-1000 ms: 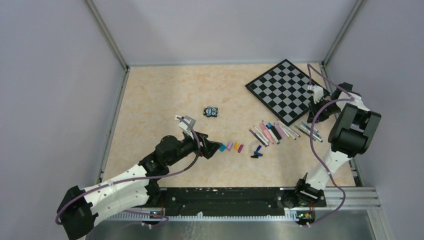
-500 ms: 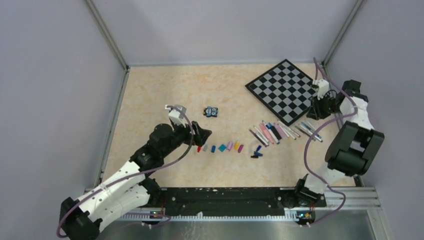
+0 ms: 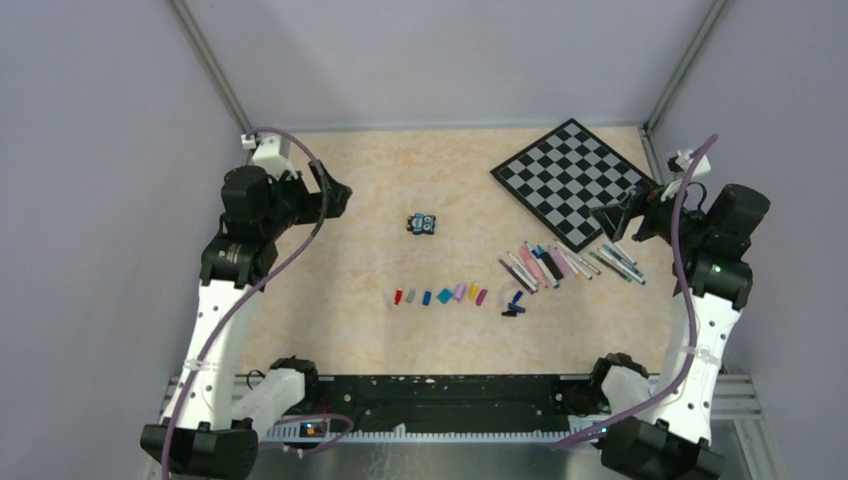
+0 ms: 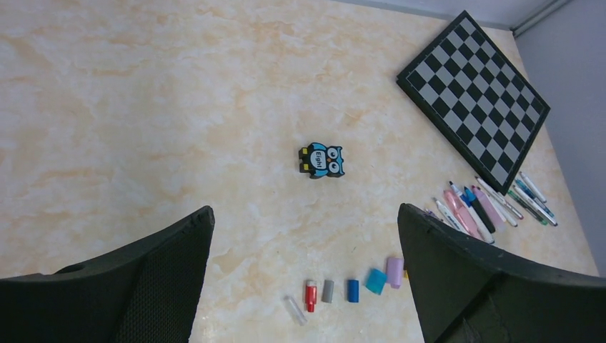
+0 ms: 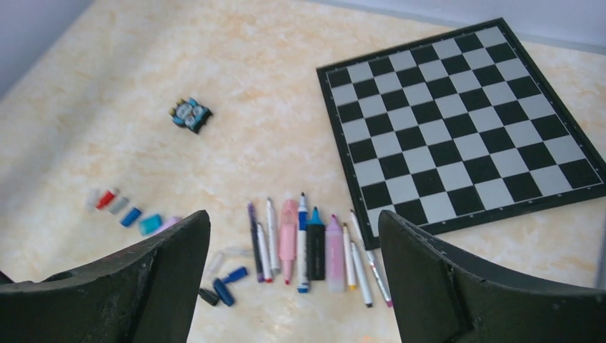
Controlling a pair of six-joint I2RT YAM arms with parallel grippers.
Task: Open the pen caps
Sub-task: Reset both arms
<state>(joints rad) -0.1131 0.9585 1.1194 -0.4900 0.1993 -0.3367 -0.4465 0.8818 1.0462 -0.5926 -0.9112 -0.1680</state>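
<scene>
Both left fingers [image 4: 143, 286] and right fingers [image 5: 107, 300] apart, empty; stubby cylindrical pen caps [image 3: 444, 295].

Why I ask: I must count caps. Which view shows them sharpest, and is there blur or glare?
Left wrist view: sharpest, the pen caps crisp, though the left claw covers the row's end. Right wrist view: caps soft and blurred near the left edge. Top external view: even light, no glare, caps tiny.
</scene>
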